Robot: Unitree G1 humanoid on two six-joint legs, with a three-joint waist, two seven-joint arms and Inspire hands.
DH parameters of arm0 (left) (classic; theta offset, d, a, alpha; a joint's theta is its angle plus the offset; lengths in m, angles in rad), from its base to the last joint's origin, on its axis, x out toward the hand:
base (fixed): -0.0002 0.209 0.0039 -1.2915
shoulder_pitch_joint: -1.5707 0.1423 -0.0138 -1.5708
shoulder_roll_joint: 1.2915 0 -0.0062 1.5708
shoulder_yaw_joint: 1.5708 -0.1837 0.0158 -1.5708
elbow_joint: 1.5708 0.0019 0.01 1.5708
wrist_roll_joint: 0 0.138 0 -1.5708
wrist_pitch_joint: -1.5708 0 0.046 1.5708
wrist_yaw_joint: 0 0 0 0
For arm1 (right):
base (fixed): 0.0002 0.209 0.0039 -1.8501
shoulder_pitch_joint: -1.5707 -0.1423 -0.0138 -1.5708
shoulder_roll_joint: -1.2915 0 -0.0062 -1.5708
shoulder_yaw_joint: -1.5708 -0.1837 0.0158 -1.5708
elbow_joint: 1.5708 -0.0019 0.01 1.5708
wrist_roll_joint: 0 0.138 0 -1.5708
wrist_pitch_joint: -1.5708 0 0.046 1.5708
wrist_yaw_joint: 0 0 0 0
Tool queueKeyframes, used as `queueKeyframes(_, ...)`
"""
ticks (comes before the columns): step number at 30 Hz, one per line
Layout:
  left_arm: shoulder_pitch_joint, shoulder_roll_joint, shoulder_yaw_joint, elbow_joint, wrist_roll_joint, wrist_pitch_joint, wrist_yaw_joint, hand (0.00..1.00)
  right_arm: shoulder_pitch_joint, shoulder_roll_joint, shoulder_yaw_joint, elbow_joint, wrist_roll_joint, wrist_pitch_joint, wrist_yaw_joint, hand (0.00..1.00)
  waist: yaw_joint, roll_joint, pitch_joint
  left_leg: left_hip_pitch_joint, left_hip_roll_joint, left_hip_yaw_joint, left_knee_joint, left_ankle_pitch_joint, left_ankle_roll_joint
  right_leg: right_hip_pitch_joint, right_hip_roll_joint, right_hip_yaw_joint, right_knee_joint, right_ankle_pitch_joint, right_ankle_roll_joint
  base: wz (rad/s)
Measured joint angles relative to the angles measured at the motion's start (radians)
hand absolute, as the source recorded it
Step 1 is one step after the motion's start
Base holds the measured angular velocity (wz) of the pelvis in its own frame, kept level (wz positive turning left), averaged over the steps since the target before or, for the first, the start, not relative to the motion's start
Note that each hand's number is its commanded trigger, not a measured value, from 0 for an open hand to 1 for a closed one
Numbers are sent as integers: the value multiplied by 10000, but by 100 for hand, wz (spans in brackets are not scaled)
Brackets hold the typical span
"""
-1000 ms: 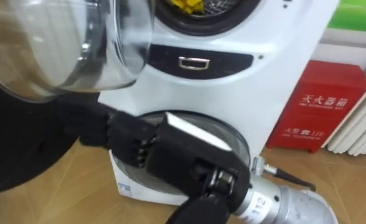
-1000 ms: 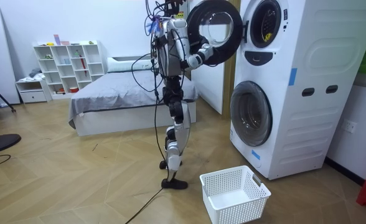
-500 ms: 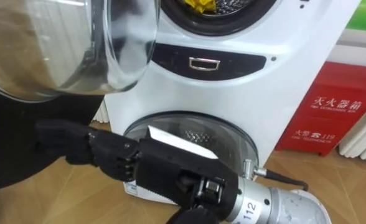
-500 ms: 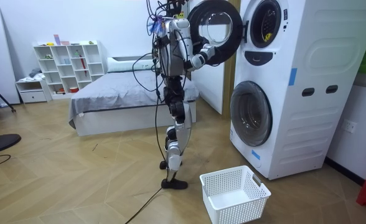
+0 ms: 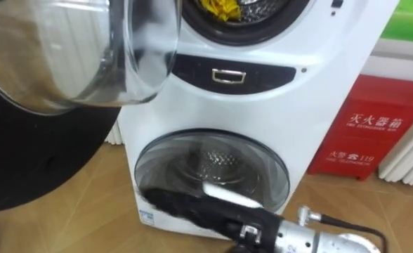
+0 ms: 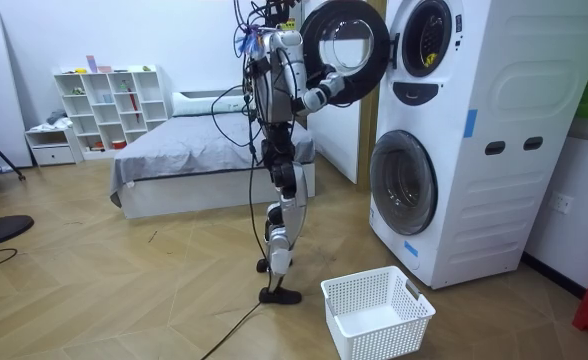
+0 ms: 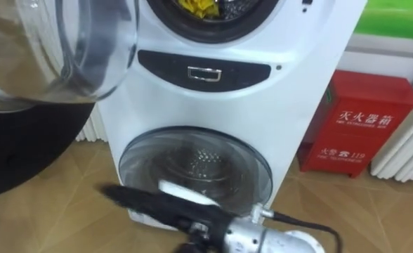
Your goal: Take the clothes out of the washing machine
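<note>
Okay, my right hand (image 5: 185, 205) hangs low, fingers straight, empty; the yellow clothes (image 5: 220, 7) look soft, light: I'd pinch a bunched fold.

Wood floor (image 6: 124, 290) carries white basket (image 6: 404, 335), stacked washers (image 6: 454, 140), bed (image 6: 194, 165), red box (image 5: 375, 123).

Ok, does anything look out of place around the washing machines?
Nothing stands out. The upper door is swung open with yellow clothes in the drum, the lower door is shut, and the white basket sits upright on the floor.
</note>
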Motion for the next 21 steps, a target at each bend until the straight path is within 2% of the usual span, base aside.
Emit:
queueKeyframes(2, 54, 61, 307, 3, 0, 100, -3, 0, 202, -200, -642, 22, -231, 93, -31, 0, -27, -175, 41, 2, -16, -34, 0, 0, 1, 25, -5, 13, -4, 5, 13, 0)
queueKeyframes(4, 35, 59, 600, 0, -2, 122, 13, 0, 197, -201, -1145, 119, -431, 102, -155, 0, -77, -301, 83, -5, -14, -40, 8, 0, 1, 19, -2, -1, -9, 5, 13, 0)
queueKeyframes(5, 45, 66, 750, 1, -3, 134, 47, 0, 163, -201, -1445, 127, -656, 127, -282, 0, -85, -358, 79, -14, -13, -47, 12, -1, 1, 15, 0, -6, -9, 5, 13, 0)
queueKeyframes(7, 101, 67, 760, 0, -2, 211, 117, 0, -36, -197, -1829, 135, -762, 264, -509, 0, -114, -346, 89, -9, -21, -45, 19, -6, 7, 10, 2, 1, 1, 8, 18, 0)
queueKeyframes(11, 184, 7, 765, -26, 0, 363, 216, 0, -581, -142, -2314, 145, -1378, 355, -1175, 0, -230, -152, 202, 88, 7, 26, 1, -7, 9, -10, -6, 54, 154, 10, 21, -3)
queueKeyframes(13, 289, -69, 804, -117, 31, 375, 272, 0, -699, -98, -2426, 105, -1423, 400, -1446, 0, -260, -96, 183, 111, 6, 73, -1, -7, 9, -13, -5, 118, 155, 10, 21, -7)
queueKeyframes(15, 319, -191, 1086, -120, 211, 371, 415, 0, -699, 191, -2686, 27, -1564, 403, -1786, 0, -279, -15, 189, 91, 3, 70, -1, -8, 9, -24, -7, 103, 156, 10, 21, -2)
queueKeyframes(17, 377, -277, 1238, -119, 351, 360, 466, 0, -700, 700, -3081, 9, -1415, 401, -2135, 0, -331, 97, 127, 70, 4, 83, -7, -9, 11, -10, -9, 113, 153, 10, 21, 0)
queueKeyframes(19, 380, -295, 1249, -119, 409, 356, 550, 0, -700, 829, -3145, -30, -900, 400, -2378, 0, -311, 165, 79, 79, 6, 110, -9, -9, 12, -4, -3, 172, 150, 9, 22, -5)
queueKeyframes(21, 376, -292, 1249, -89, 406, 353, 676, 0, -704, 1059, -3175, -96, -380, 397, -2673, 0, -292, 193, 64, 107, 9, 123, -4, -8, 12, 9, 1, 189, 152, 9, 20, -3)
